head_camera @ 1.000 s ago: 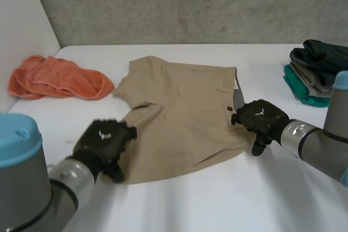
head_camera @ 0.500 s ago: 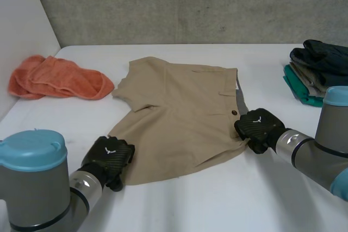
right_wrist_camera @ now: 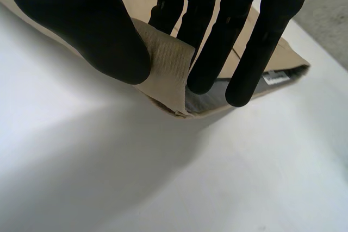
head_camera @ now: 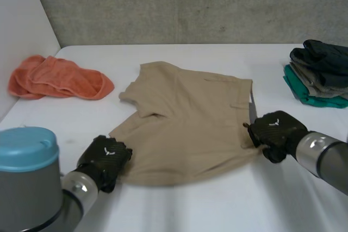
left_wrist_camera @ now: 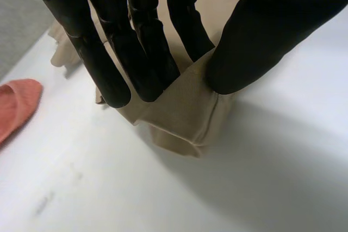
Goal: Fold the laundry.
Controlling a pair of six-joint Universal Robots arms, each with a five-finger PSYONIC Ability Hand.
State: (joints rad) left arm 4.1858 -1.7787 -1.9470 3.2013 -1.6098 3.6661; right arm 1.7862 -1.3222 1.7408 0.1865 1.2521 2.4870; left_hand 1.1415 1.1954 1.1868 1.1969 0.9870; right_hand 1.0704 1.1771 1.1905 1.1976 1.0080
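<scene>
An orange towel (head_camera: 57,77) lies bunched at the table's (head_camera: 217,205) far left, well apart from the work. The left hand (head_camera: 103,158) pinches the near leg corner of the tan shorts (head_camera: 190,126) between thumb and straight fingers. The shorts lie flat mid-table, long axis running across from one hand to the other, the rest of the cloth spreading away from the robot. The right hand (head_camera: 274,131) pinches the near waistband corner the same way. With each hand on its own end of the near edge, the fold likely goes away from the robot; folded clothes (head_camera: 321,69) sit stacked at far right
</scene>
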